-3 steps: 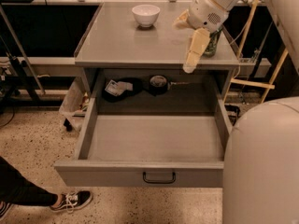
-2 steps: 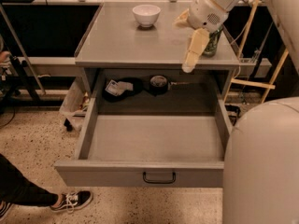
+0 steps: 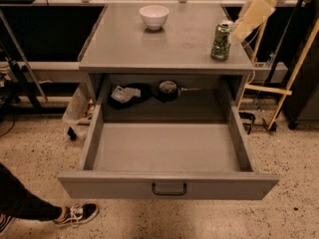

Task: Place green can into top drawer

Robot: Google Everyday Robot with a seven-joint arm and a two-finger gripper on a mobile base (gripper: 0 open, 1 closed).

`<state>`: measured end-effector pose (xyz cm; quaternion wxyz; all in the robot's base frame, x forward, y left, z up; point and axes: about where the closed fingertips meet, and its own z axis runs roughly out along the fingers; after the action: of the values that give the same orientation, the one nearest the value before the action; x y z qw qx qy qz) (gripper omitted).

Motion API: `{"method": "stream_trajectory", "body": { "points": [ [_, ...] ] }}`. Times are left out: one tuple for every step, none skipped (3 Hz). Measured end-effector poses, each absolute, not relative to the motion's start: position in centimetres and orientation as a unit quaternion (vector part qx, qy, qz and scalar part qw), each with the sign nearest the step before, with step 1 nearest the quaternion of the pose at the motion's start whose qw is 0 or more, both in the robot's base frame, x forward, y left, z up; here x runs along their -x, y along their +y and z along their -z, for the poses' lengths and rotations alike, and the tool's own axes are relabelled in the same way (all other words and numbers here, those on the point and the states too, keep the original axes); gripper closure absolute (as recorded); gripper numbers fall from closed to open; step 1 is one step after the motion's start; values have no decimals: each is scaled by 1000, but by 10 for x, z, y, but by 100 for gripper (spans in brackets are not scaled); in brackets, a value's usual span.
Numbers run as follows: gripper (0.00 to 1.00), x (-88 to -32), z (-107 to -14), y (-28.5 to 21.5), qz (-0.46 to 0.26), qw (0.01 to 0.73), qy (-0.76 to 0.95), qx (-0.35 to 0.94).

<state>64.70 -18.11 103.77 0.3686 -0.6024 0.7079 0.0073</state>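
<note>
The green can (image 3: 221,41) stands upright on the grey tabletop near its right front corner. My gripper (image 3: 251,11) hangs in the air above and to the right of the can, apart from it and holding nothing. The top drawer (image 3: 114,185) is pulled far out below the tabletop. Its inside is bare except at the back, and its black handle (image 3: 169,188) sits at the centre of the front panel.
A white bowl (image 3: 154,16) stands at the back of the tabletop (image 3: 149,49). Dark items (image 3: 129,93) and a round object (image 3: 168,89) lie at the back of the drawer opening. A person's shoe (image 3: 75,214) is at the lower left. A wooden frame (image 3: 286,78) stands at the right.
My gripper has drawn up and to the right, away from the can, which now stands uncovered on the tabletop. The view itself is the same.
</note>
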Motion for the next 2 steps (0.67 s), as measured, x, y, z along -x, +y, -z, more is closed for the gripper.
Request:
{"method": "stream_trajectory", "body": {
  "points": [
    [0, -655, -1042, -178, -1, 384, 705, 597],
    [0, -654, -1042, -178, -2, 382, 705, 598]
  ]
}}
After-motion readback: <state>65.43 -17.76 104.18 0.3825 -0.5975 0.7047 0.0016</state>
